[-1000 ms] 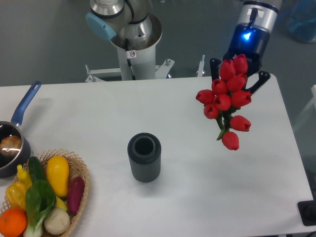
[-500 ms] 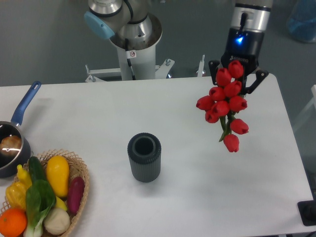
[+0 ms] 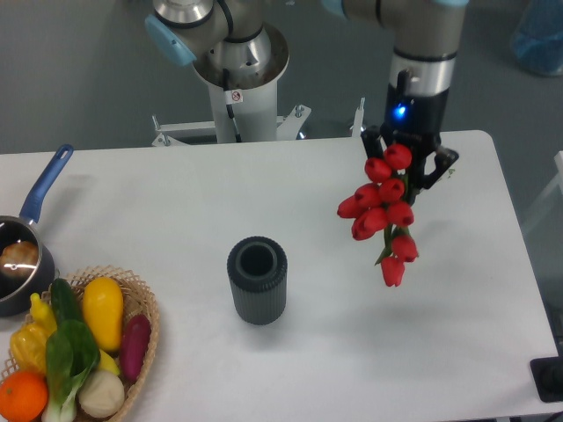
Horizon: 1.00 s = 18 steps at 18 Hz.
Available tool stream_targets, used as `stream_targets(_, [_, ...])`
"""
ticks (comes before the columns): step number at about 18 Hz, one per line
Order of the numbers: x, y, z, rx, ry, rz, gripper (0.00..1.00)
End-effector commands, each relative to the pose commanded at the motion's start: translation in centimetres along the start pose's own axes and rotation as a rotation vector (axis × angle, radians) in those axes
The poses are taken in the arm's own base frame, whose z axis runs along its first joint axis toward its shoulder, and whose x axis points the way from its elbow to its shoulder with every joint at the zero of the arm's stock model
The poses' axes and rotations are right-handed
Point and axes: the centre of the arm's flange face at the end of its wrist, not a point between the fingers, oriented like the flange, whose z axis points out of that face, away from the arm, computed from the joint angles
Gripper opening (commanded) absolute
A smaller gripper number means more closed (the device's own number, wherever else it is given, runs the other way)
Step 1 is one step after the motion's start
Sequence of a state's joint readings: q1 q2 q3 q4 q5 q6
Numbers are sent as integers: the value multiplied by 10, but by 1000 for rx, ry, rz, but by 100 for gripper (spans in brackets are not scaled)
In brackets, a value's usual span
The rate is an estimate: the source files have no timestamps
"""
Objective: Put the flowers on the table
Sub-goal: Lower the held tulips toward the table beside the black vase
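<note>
Since the earlier frames the flowers (image 3: 380,214) and the claw (image 3: 408,163) have moved to the left and a little toward the camera, and the bunch now hangs lower in the picture. The red tulip buds hang in a loose cluster below the claw, with the lowest bud pointing down and a bit of green stem showing between the lower buds. The bunch is held up in the air above the right part of the surface (image 3: 176,202); it does not touch the white top. The claw is closed on the top of the bunch, with its two dark fingers (image 3: 371,141) standing on both sides of the upper buds. A blue light shines on the wrist just above the claw.

To the left of the flowers, well apart from them, a dark ribbed vase (image 3: 257,280) stands upright near the middle of the surface, with its open mouth toward the camera. At the front left corner there is a woven basket (image 3: 146,321) with yellow, orange, purple and green produce inside. Just behind the basket, at the left edge, a dark saucepan (image 3: 19,260) with a blue handle rests on the surface. The base of the robot arm (image 3: 237,70) stands behind the far edge
</note>
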State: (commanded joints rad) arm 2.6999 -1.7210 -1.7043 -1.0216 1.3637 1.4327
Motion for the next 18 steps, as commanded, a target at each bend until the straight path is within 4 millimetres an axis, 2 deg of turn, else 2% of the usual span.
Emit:
stream_targets(2, [1,2,9,-8,17,-2,38])
stream_targets(5, [7,10,42,-37,76,-13,38])
stream_targets(7, [10,10,50,-39,95,-12,38])
stream_targets(9, [21,16,74,-48,150,-21,38])
stream_targets(11, [25,18,78,-54,160,-23,38])
stream_targets(13, [28,18,82,-137,158,1,38])
stream_targets(15, [32,8,90,-218,160,44,38])
stream_targets(18, [32,7,93,-230,163,50,38])
